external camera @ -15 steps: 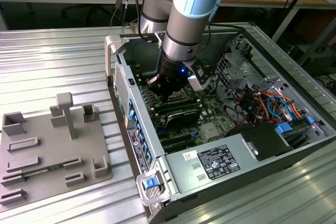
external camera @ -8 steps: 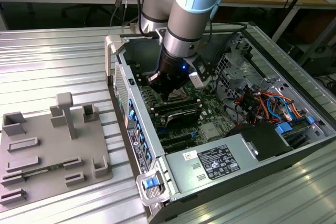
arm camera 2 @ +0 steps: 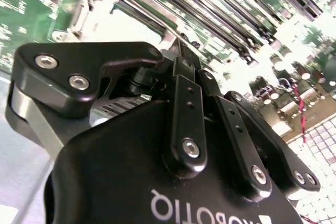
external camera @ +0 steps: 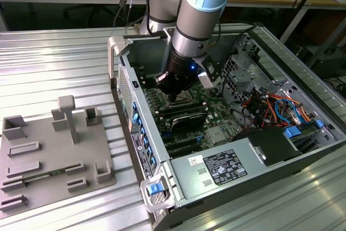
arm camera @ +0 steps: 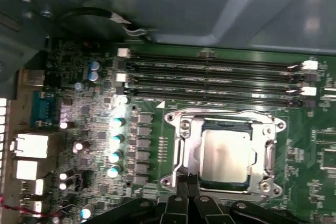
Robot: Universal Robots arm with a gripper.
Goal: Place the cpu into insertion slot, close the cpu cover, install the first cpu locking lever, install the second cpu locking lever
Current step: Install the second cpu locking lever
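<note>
Now arm holds jaws beside cpu cover.

insertion slot hidden behind tool in exterior view, tool fingertips' gap unclear

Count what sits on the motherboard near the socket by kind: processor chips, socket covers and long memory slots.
cpu: 1
cpu cover: 1
long black memory slots: 8
Total: 10
</note>
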